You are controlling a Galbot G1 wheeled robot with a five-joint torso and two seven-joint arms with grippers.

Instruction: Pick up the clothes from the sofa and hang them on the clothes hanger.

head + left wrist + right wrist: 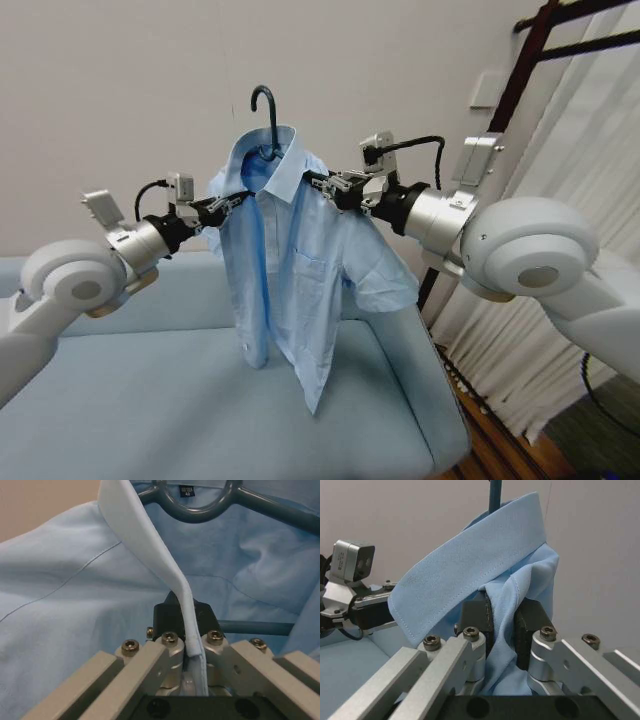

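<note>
**Blue shirt on its hanger, held up between two claws over the sofa**

The shirt (300, 270) is a pale blue, short-sleeved cotton weave with a stiff pointed collar, a stitched chest pocket and an open front. It is draped over a dark grey-blue plastic hanger (265, 110) whose curved hook stands up against the plain wall. In the left wrist view the hanger's smooth rounded neck (200, 510) sits inside the collar, just below a small dark size label, and its lower bar runs behind the cloth.

The shirt hangs in the air above the sofa (150, 400), with its long front panels falling in soft folds toward the seat. Whether the lowest hem touches the cushion cannot be told.

The left claw (228, 205) grips the shirt's front edge at the collar's end, on the robot's left. Up close, the left claw (187, 625) is pressed together on a narrow folded edge of fabric that runs up between its black pads. The right claw (322, 185) grips the opposite shoulder, and in its own wrist view the right claw (502, 630) pinches a bunched fold of cloth under the turned-down collar.

The sofa is upholstered in a smooth light blue fabric with rounded arms. To the right are dark wooden rack poles (530, 60) and a sheer white curtain (590, 150).
</note>
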